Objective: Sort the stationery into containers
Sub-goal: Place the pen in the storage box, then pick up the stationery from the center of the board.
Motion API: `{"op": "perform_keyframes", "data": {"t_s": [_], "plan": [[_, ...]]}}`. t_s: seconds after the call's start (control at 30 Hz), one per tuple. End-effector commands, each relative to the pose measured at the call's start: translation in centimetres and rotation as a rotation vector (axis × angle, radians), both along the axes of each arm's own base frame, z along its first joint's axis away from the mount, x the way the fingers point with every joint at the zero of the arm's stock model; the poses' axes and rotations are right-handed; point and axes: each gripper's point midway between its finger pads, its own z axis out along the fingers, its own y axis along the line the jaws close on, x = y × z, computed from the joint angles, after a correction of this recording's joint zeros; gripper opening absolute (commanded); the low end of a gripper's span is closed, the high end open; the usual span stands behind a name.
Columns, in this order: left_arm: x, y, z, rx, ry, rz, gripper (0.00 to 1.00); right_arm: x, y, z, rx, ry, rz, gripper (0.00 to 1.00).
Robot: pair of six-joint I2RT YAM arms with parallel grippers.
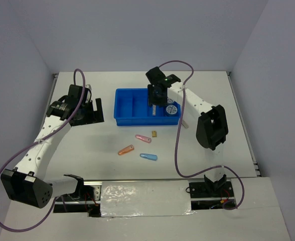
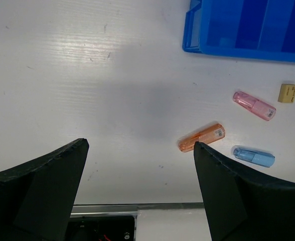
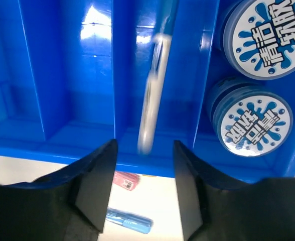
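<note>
The right pincer [image 3: 145, 145] is open a little, holding nothing. The blurry white pen [image 3: 153, 85] points straight away from its tips, inside the blue tray [image 3: 62, 133]; two round discs [image 3: 250, 123] sit one slot right.

Your white table [image 1: 87, 150] carries the blue tray [image 1: 137, 122] toward its far side, at twelve o'clock from the loose pieces. Nearer you, four small things lie flat on the bare top, all apart from each other. The pink capsule [image 1: 143, 137] sits just below the tray, with the tan block [image 1: 154, 134] at its three o'clock. The orange capsule [image 1: 126, 149] lies at its eight o'clock, and the blue capsule [image 1: 148, 156] at four o'clock from the orange one.
</note>
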Motion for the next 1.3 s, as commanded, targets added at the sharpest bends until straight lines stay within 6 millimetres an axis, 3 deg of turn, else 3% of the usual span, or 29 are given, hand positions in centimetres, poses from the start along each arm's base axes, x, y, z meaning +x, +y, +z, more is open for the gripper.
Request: {"op": "perform_keyframes", "data": {"t_s": [0.0, 0.1, 0.17, 0.2, 0.23, 0.27, 0.3, 0.37, 0.4, 0.43, 0.5, 0.53, 0.6, 0.8, 1.07, 1.27], "plan": [[0.3, -0.1, 1.1, -0.016, -0.068, -0.021, 0.99, 0.9, 0.1, 2.3, 0.022, -0.047, 0.014, 0.58], [0.1, 0.0, 0.7, -0.007, -0.062, -0.021, 0.99, 1.0, -0.6, 3.9, 0.008, -0.085, 0.000, 0.62], [0.0, 0.1, 0.6, -0.005, -0.061, -0.021, 0.99, 0.4, -0.9, 6.1, 0.025, -0.131, 0.003, 0.61], [-0.1, 0.2, 0.4, -0.001, -0.055, -0.019, 0.99, -0.6, -0.4, 5.8, 0.020, -0.135, 0.027, 0.60], [-0.1, 0.5, 0.5, 0.011, -0.056, -0.008, 0.99, -1.8, -0.2, 7.3, 0.028, -0.169, 0.044, 0.58], [-0.2, 0.7, 0.5, 0.019, -0.055, 0.001, 0.99, -2.7, 0.0, 7.4, 0.017, -0.174, 0.053, 0.52], [-0.3, 0.9, 0.5, 0.029, -0.048, 0.012, 0.99, -4.3, -0.4, 5.4, -0.032, -0.141, 0.058, 0.49], [-0.3, 1.3, 0.6, 0.046, -0.044, 0.028, 0.99, -7.2, 0.7, 4.5, -0.019, -0.125, 0.075, 0.45], [-0.3, 1.3, 0.6, 0.047, -0.038, 0.027, 0.99, -8.6, 0.3, 1.6, -0.045, -0.089, 0.073, 0.45], [-0.3, 1.2, 0.7, 0.045, -0.036, 0.021, 0.99, -9.7, 0.6, 1.1, -0.027, -0.092, 0.064, 0.45], [-0.2, 1.0, 0.8, 0.035, -0.038, 0.010, 0.99, -10.6, 0.6, -1.7, -0.005, -0.079, 0.056, 0.45], [-0.2, 0.9, 0.8, 0.032, -0.042, 0.005, 0.99, -10.9, 0.9, -1.9, 0.024, -0.095, 0.065, 0.45], [-0.1, 0.5, 0.8, 0.021, -0.045, -0.015, 0.99, -10.5, 1.7, -2.9, 0.073, -0.139, 0.087, 0.45], [0.4, -0.1, 1.1, -0.001, -0.046, -0.040, 0.99, -9.6, 2.1, -7.2, -0.008, -0.076, 0.078, 0.46], [0.2, -0.1, 0.8, 0.001, -0.037, -0.049, 0.99, -8.8, 2.8, -9.1, -0.033, -0.040, 0.074, 0.50], [0.2, -0.1, 0.6, 0.006, -0.030, -0.048, 0.99, -9.5, 1.6, -11.2, -0.074, 0.000, 0.038, 0.38]]}}
